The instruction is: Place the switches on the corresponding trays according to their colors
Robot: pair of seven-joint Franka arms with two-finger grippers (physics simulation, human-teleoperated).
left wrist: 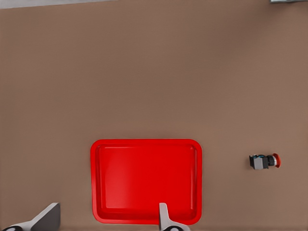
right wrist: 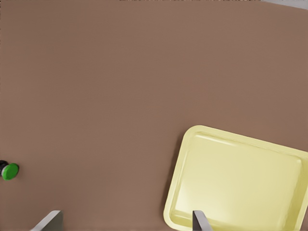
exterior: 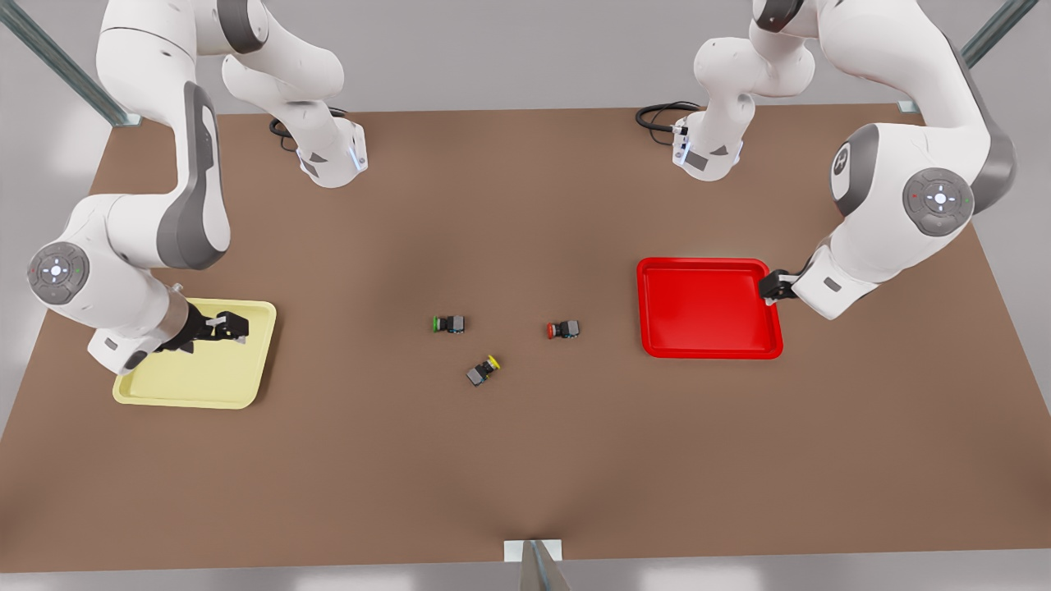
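Left claw (exterior: 777,286) beside red tray (exterior: 708,308), open.

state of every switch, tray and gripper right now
yellow switch: on its side on the table, not in a tray
red switch: on the table, beside the red tray
green switch: on the table
red tray: empty
yellow tray: empty
left gripper: open, above red tray's edge
right gripper: open, above yellow tray

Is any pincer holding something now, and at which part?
Nothing is held. The left pincer is open above the red tray, the right pincer open over the yellow tray.
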